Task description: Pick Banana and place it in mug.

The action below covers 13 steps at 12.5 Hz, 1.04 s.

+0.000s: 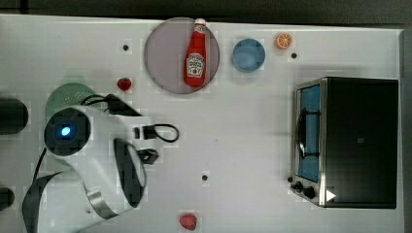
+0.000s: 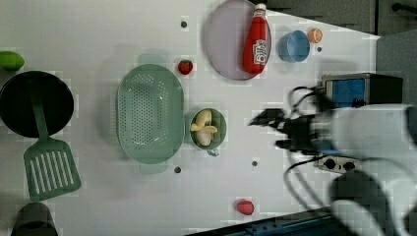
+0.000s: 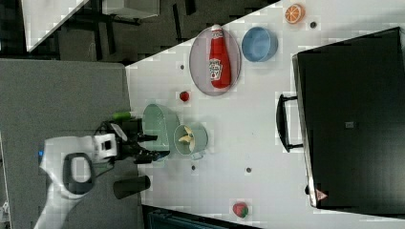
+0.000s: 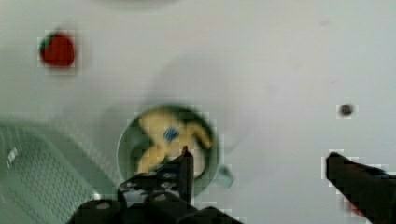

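Looking at the mug (image 2: 208, 128), we see the banana (image 2: 203, 128) lying inside it, pale yellow pieces curled against the teal wall. Our gripper (image 4: 257, 161) hangs above the mug with its fingers spread wide and nothing between them; in the wrist view one dark fingertip overlaps the mug's rim, though it seems to be raised clear of it. Just beside the mug, touching or nearly so, sits the green colander (image 2: 150, 113). A strawberry (image 2: 185, 67) lies near the mug, and the ketchup bottle (image 2: 256, 40) rests on a plate (image 2: 226, 42) well apart from it.
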### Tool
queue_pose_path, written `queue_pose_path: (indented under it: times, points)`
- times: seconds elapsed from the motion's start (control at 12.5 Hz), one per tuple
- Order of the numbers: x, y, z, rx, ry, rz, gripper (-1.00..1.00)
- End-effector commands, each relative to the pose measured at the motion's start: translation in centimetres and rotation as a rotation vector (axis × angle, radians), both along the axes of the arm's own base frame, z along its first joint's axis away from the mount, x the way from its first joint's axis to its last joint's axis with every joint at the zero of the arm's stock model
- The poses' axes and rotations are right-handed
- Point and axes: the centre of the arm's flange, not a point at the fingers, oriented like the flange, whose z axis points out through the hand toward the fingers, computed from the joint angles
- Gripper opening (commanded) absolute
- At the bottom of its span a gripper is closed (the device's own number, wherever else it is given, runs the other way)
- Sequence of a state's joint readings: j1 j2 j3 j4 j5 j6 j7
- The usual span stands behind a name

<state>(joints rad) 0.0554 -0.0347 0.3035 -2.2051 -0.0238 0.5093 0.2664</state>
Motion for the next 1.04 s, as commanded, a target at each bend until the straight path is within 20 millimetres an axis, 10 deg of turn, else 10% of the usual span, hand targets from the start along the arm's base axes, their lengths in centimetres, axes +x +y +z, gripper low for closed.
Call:
queue_pose_path:
  times: [0.08, 0.48, 1.04]
  points:
    - [2.2, -11.1, 12.5, 0.038, -0.112, -0.227, 1.00]
    - [-0.8, -20.4, 20.7, 0.057, -0.097, -0.338, 1.00]
    - [-0.8, -21.3, 20.5, 0.054, -0.055, -0.325, 1.00]
